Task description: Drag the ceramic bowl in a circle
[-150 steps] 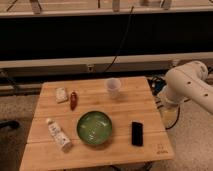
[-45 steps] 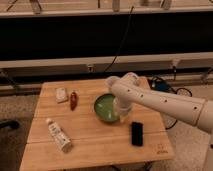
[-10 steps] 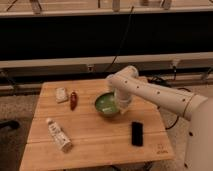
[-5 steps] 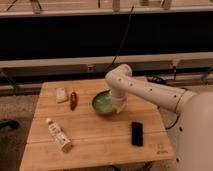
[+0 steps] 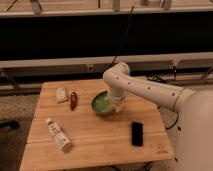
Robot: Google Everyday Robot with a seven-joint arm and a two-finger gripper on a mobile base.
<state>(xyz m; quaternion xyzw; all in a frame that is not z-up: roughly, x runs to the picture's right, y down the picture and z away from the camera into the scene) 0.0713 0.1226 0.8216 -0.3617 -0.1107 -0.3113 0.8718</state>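
My arm reaches over the counter from the right side and bends down at the bowl. My claw is at the right edge of the bowl, low down against its rim. I cannot tell how wide my claw is, because my arm covers it.

The bowl is green and round. It sits on the counter, a bit back from the middle. The right part of the bowl hides behind my claw.

Left of the bowl, near it, lies a small red thing. Just past that, farther left from the bowl, is a small pale packet. The two are close together but I cannot tell if they touch.

In front of the bowl and to the left lies a white tube, well apart from the bowl. It points at a slant across the wood.

In front of the bowl and to the right lies a flat black thing, like a phone. It is also well apart from the bowl.
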